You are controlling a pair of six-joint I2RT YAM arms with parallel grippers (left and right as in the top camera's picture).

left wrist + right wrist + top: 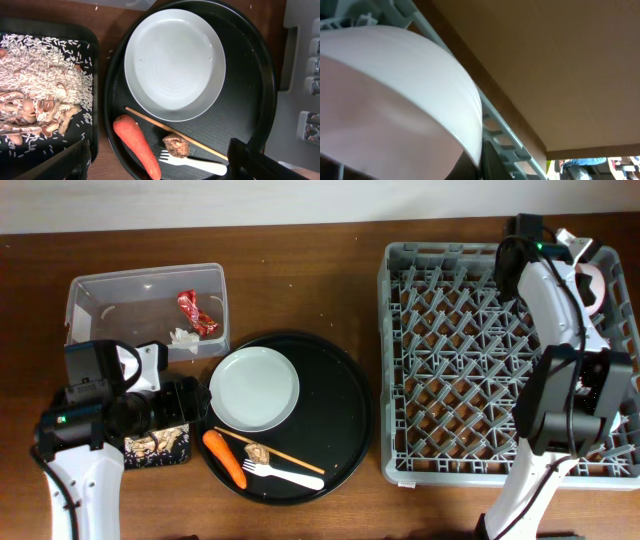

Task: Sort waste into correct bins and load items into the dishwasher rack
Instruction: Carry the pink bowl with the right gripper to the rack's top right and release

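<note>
On the round black tray [350, 380] I count one plate [254, 388], one carrot [225, 459], one fork [285, 476], one chopstick [300, 462], one brown scrap [259, 452]. Left of it: one clear tub [100, 285], one red wrapper [197, 312], one tissue [183, 337], one rectangular tray [60, 26]. Right: one rack [450, 380].

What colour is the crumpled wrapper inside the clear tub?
Red. The wrapper shows best in the overhead view.

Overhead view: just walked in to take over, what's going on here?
The right arm reaches to the far corner of the grey plastic dishwasher rack, where a white rounded vessel sits. The left claw hangs open by the round black tray, which holds the white round plate, orange carrot, brown scrap, white plastic fork and a wooden chopstick. The red wrapper lies in the clear plastic tub.
</note>
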